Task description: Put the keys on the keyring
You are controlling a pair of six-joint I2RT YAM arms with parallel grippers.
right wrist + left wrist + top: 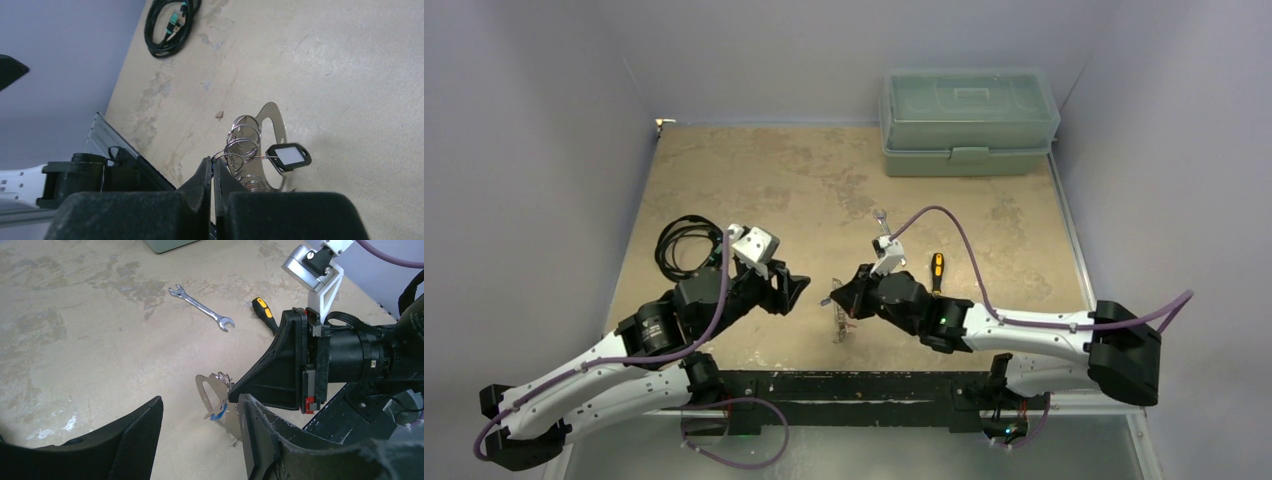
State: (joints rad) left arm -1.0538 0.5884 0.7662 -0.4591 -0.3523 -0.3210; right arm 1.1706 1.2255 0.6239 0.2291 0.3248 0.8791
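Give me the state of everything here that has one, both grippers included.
Left gripper: open, empty.
Right gripper: shut on the keyring.
Keyring: pinched, standing on edge.
White key tag: hanging from a ring on the keyring.
Toolbox: lid closed.
Cable: coiled, lying loose.
Wrench: lying flat, not held.
Screwdriver: lying flat, not held.

A green toolbox sits at the stained table's far right corner, a coiled black cable lies over on the left, and a silver wrench lies near a yellow-handled screwdriver.
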